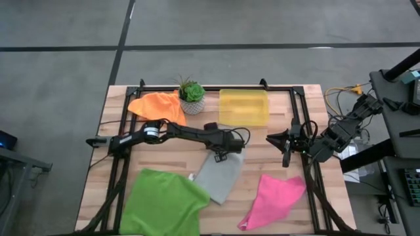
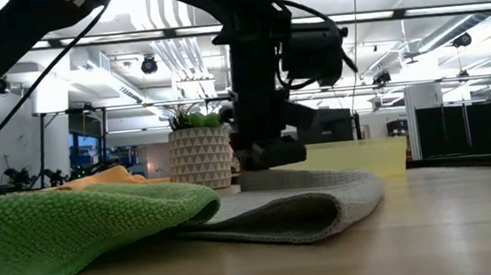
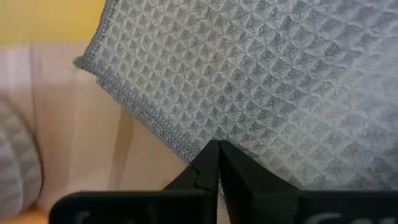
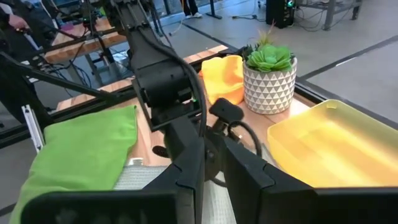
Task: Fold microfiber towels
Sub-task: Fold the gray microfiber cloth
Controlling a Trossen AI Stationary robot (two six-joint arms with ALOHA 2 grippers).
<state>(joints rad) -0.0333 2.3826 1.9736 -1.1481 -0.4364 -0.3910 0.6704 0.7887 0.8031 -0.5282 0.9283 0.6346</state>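
1. The wooden table (image 1: pixel 164 98) carried all four towels, with both arms working over it.
2. The bright green towel (image 1: pixel 164 200), the largest cloth, lay spread at the near left of the table, its edge just beside the grey one.
3. The yellow bin (image 1: pixel 243 107) sat at the far middle of the table, next to the potted plant (image 1: pixel 191 95).
4. The hot pink towel (image 1: pixel 274 200) lay rumpled at the near right, well apart from the grey towel.
5. The light grey towel (image 1: pixel 222 176) lay in the middle of the table, folded over on itself so that a rounded fold faced the low camera.
6. The orange towel (image 1: pixel 157 105) lay bunched at the far left, touching the plant pot.
7. The left gripper (image 1: pixel 221 154) stood on the far edge of the grey towel, its fingers (image 3: pixel 208 171) pressed together and pinching the cloth's hem.
8. The right gripper (image 1: pixel 275 139) hovered at the right side of the table, clear of every towel, its fingers nearly together and holding nothing.
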